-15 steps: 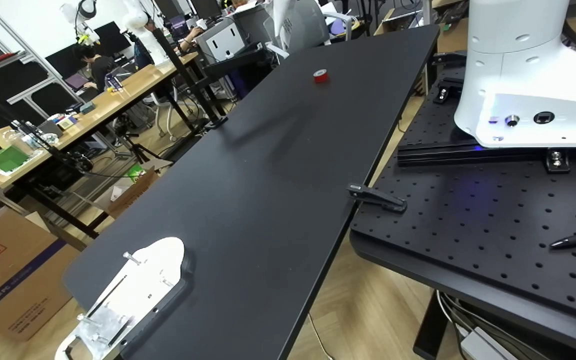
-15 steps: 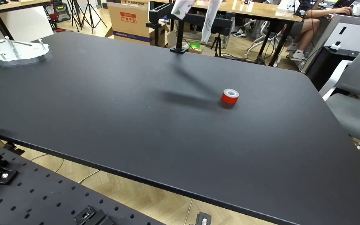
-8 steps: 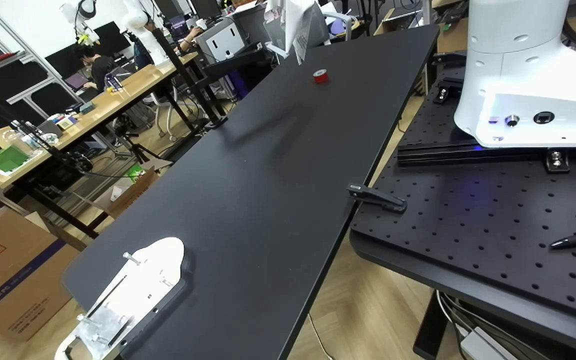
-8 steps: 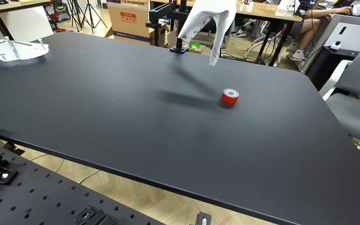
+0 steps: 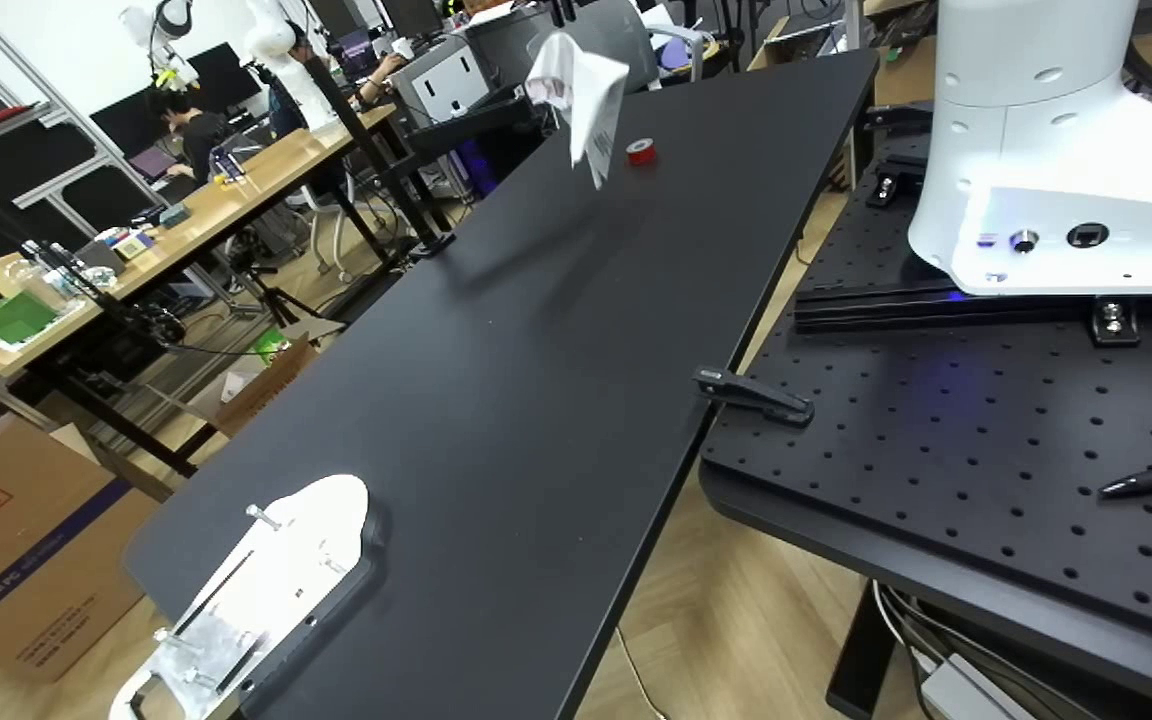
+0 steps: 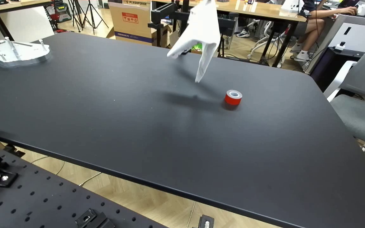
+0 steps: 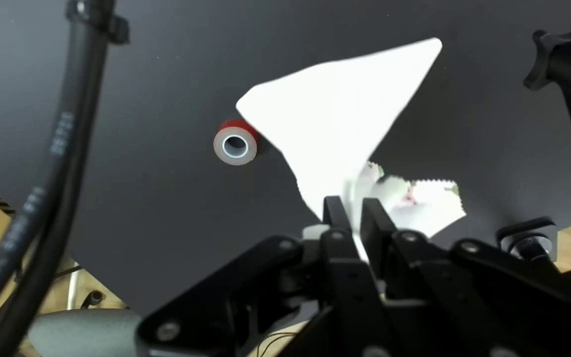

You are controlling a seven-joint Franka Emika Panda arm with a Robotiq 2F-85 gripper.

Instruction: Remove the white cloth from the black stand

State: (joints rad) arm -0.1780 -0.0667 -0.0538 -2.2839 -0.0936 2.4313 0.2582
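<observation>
The white cloth (image 5: 591,100) is judged free of the stand (image 5: 406,162); setting-down step in hand.
In an exterior view the cloth hangs from the jaws over the counter (image 5: 496,420), right of the stand, no contact with it evident. In an exterior view its lower tips point down left of a red tape roll (image 6: 233,98), apparently short of the counter. The wrist view shows the jaws clamped on a pinch of cloth, tape roll left, stand right. Next move, in my judgement: lower the cloth beside the tape roll, keep its loose ends clear, then part the jaws.
</observation>
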